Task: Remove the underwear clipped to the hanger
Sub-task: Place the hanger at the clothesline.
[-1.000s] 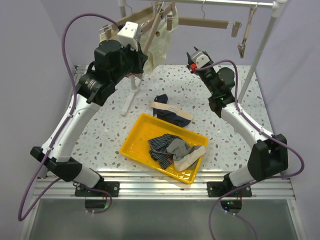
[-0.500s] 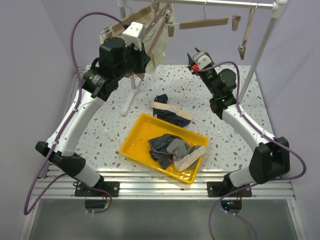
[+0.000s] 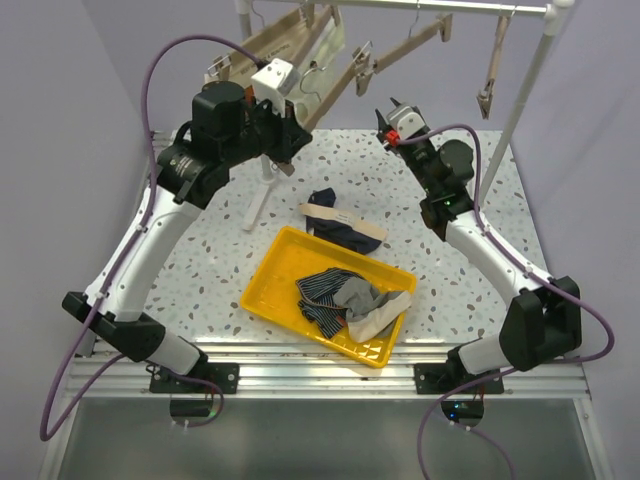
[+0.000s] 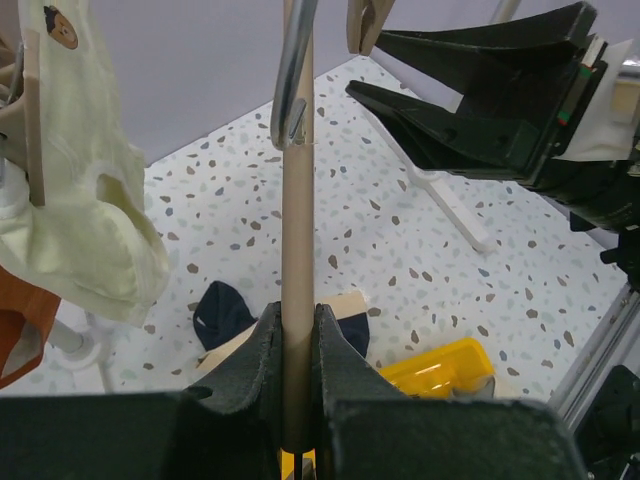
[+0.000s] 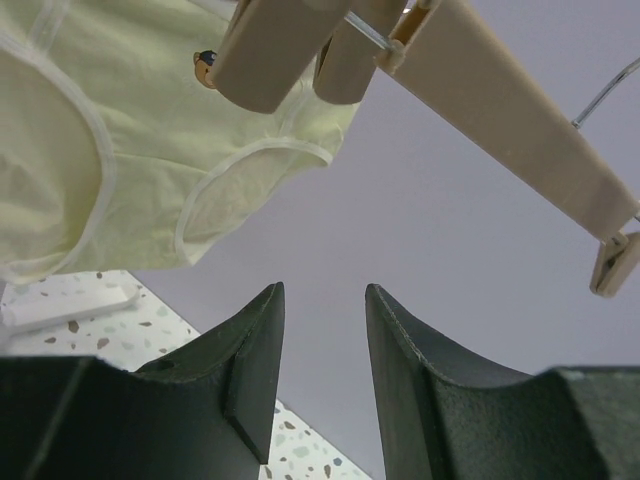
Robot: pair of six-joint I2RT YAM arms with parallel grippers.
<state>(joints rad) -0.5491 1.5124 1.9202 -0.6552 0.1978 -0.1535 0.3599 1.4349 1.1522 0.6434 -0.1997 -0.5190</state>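
My left gripper (image 3: 287, 140) is shut on the wooden bar of a hanger (image 3: 390, 55) that slants steeply up to the rail. In the left wrist view the bar (image 4: 297, 220) runs up between my fingers (image 4: 250, 360). Pale cream-green underwear (image 4: 80, 200) hangs clipped at the left, with orange-red cloth (image 4: 15, 335) below it. My right gripper (image 3: 395, 108) is open and empty, below the cream-green underwear (image 5: 120, 130) and its clips (image 5: 270, 60). Navy underwear (image 3: 335, 225) lies on the table. Striped navy (image 3: 320, 290) and grey-white briefs (image 3: 375, 305) lie in the yellow tray (image 3: 270, 275).
A metal rail (image 3: 450, 5) on a white post (image 3: 520, 100) carries more wooden hangers (image 3: 495, 60). The rack's white foot (image 3: 258, 205) lies on the table at the left. A wide beige waistband runs across the navy underwear.
The hanger to the right of my left gripper has swung from level to tilted, and the cream-green underwear has shifted up. The right gripper has barely moved.
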